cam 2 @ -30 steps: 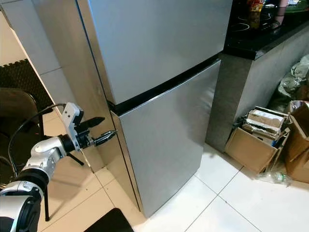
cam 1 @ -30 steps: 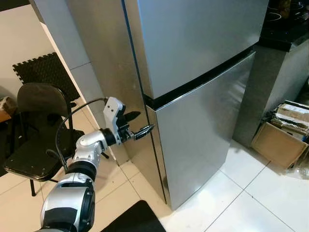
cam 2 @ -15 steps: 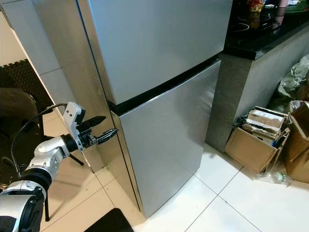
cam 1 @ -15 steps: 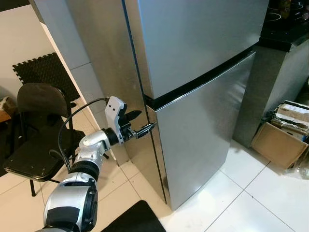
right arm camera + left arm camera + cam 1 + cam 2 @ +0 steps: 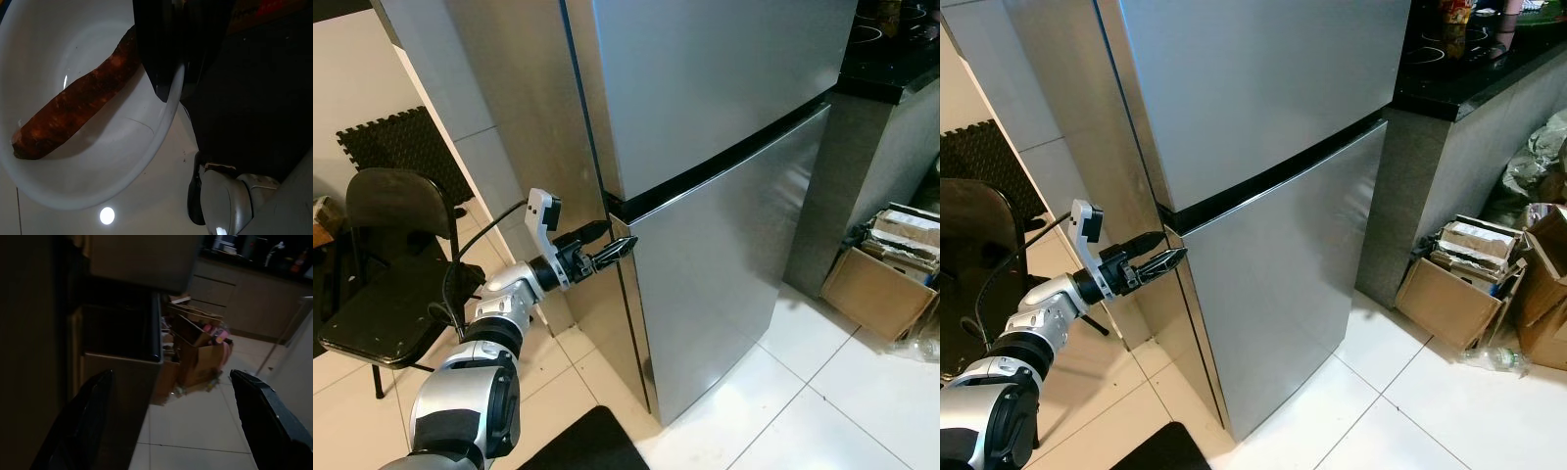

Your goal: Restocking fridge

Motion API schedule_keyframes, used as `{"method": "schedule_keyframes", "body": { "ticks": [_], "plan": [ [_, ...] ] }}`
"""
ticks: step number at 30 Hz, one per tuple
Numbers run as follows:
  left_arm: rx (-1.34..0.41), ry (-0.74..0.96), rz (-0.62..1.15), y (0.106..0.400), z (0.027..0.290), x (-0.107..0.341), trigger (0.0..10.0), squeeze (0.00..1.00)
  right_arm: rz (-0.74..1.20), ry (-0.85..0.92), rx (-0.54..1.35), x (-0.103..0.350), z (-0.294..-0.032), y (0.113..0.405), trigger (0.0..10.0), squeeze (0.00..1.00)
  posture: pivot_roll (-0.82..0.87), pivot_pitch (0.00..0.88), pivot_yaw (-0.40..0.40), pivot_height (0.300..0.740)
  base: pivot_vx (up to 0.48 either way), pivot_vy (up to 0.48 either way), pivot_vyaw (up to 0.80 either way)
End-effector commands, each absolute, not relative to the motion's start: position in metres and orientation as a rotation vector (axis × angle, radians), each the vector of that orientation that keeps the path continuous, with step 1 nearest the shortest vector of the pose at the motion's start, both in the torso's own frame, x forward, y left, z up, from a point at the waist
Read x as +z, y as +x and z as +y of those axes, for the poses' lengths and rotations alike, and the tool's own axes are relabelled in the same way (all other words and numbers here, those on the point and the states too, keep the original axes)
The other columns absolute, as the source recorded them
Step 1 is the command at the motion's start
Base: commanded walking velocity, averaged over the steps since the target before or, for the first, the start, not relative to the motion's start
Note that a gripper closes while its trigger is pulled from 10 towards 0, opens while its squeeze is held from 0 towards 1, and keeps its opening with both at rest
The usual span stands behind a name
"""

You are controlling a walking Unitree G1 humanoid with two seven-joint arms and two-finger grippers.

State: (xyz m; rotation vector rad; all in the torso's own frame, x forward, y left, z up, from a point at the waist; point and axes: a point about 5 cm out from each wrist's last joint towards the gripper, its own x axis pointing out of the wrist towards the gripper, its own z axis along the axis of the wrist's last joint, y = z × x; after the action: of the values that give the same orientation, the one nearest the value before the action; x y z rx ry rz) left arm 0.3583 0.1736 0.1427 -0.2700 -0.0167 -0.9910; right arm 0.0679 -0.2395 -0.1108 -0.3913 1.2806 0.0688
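Fridge [image 5: 724, 147] stands shut in front of me, both doors closed, black seam btwn upper and lower door. Its left front corner is where I'm working: my left gripper [image 5: 612, 247] sits right at that corner, just under the seam, at the top left edge of the lower door [image 5: 724, 284]. Fingers are apart, tips pointing at the door edge, one nearer the side panel, one toward the front. I judge that's so I can hook or pinch the edge and pull the door open; can't tell if a tip touches metal yet.

Right gripper [image 5: 168, 58] hangs low, clamped on the rim of a white bowl [image 5: 88, 147] w/ a long reddish-brown root veg, maybe a sweet potato [image 5: 73, 105], lying inside. Held there bc it's the stock to go in once the door's open, I'd guess; one arm carries, other opens.

Outward: black chair [image 5: 386, 264] well left of the fridge, dark foam mat [image 5: 401, 147] behind it by the wall. Right of the fridge, a counter w/ black top [image 5: 1479, 69], and cardboard boxes [image 5: 1459, 274] on the white tile floor [image 5: 1410, 411] at its foot.
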Motion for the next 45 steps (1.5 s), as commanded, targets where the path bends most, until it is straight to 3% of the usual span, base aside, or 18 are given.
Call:
{"method": "schedule_keyframes", "body": {
  "ticks": [1, 10, 22, 45],
  "plan": [
    [-0.974, -0.279, 0.005, 0.355, 0.183, 0.138, 10.0, 0.0, 1.269, -0.385, 0.071, -0.111, -0.238, 0.069, 10.0, 0.0, -0.12, 0.0, 0.08, 0.74, 0.0, 0.0, 0.0],
    [-0.775, -0.223, -0.054, 0.36, 0.19, 0.138, 10.0, 0.0, 1.264, -0.383, 0.077, -0.111, -0.235, 0.07, 10.0, 0.0, -0.12, 0.0, 0.078, 0.74, 0.0, 0.0, 0.0],
    [-0.847, -0.183, -0.025, 0.357, 0.171, 0.129, 10.0, 0.0, 1.278, -0.382, 0.081, -0.113, -0.235, 0.058, 10.0, 0.0, -0.13, 0.0, 0.087, 0.74, 0.0, 0.0, 0.0],
    [-0.778, -0.032, -0.006, 0.368, 0.163, 0.137, 10.0, 0.0, 1.274, -0.384, 0.088, -0.113, -0.236, 0.047, 10.0, 0.0, -0.15, 0.023, 0.087, 0.74, 0.0, 0.0, 0.0]
  ]
}}
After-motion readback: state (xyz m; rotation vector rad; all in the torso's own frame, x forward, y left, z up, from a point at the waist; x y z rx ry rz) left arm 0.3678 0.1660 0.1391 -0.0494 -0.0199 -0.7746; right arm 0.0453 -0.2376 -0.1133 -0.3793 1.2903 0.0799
